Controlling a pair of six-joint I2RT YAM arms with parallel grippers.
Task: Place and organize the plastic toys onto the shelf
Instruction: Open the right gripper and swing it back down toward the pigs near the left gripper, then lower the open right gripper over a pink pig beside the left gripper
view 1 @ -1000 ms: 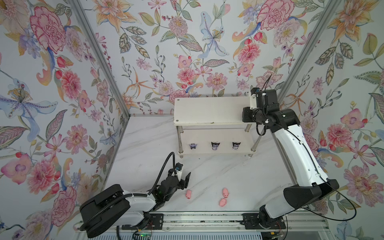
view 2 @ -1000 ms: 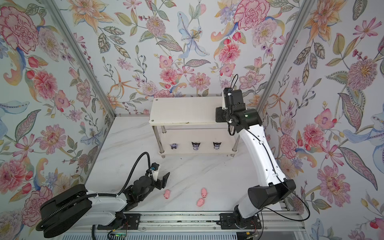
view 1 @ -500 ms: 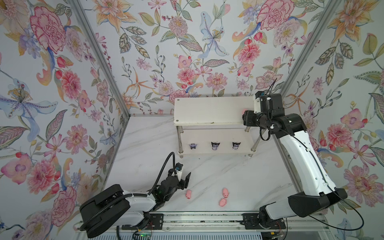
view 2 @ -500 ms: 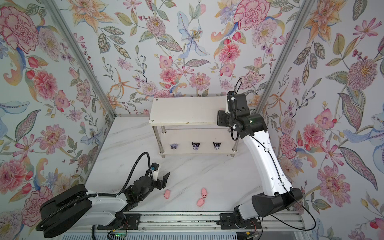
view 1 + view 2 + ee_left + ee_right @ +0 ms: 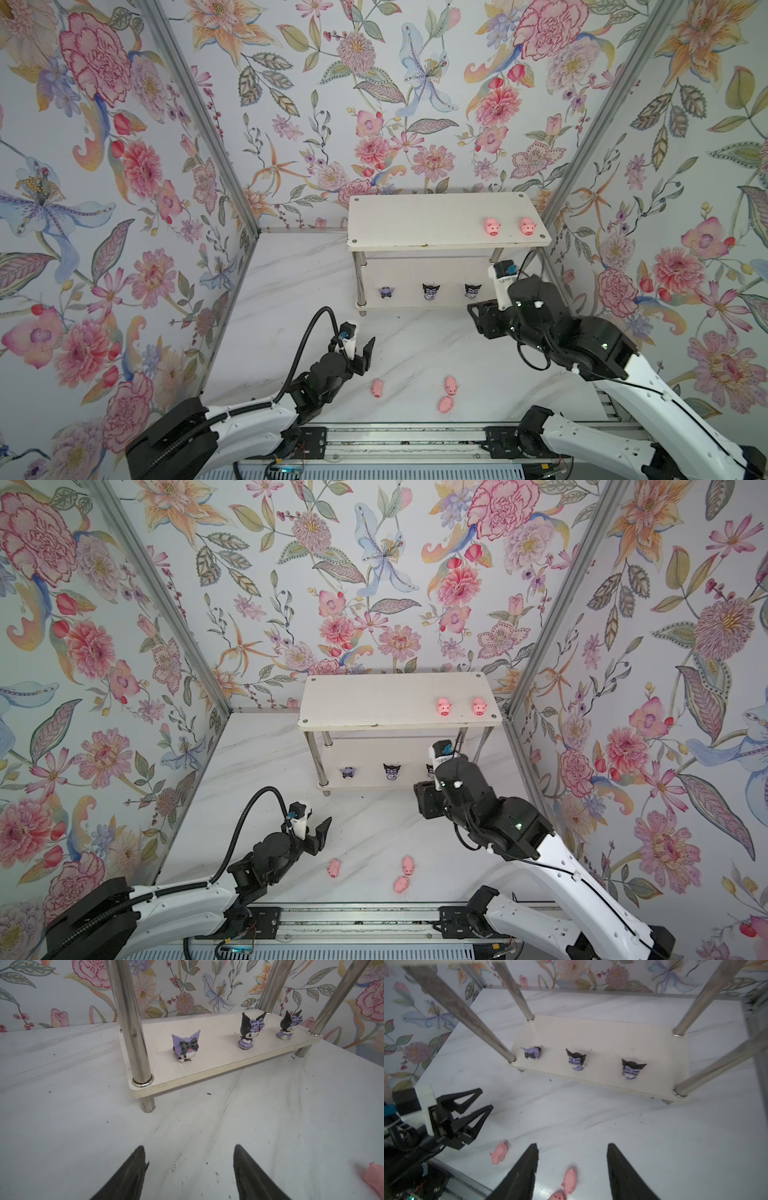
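Observation:
The white shelf stands at the back of the table. Two pink pigs sit at the right end of its top board. Three purple-and-black figurines stand in a row on the lower board. Three more pigs lie on the table near the front. My left gripper is open and empty, low over the table left of the nearest pig. My right gripper is open and empty, in the air in front of the shelf's right end, above two pigs.
Flowered walls close the marble table on three sides. Chrome legs of the shelf stand near the left gripper's line of sight. A metal rail with both arm bases runs along the front edge.
My right gripper has come off the right end of the shelf's top board, forward and down, and two pigs now show there. The left arm has moved a little.

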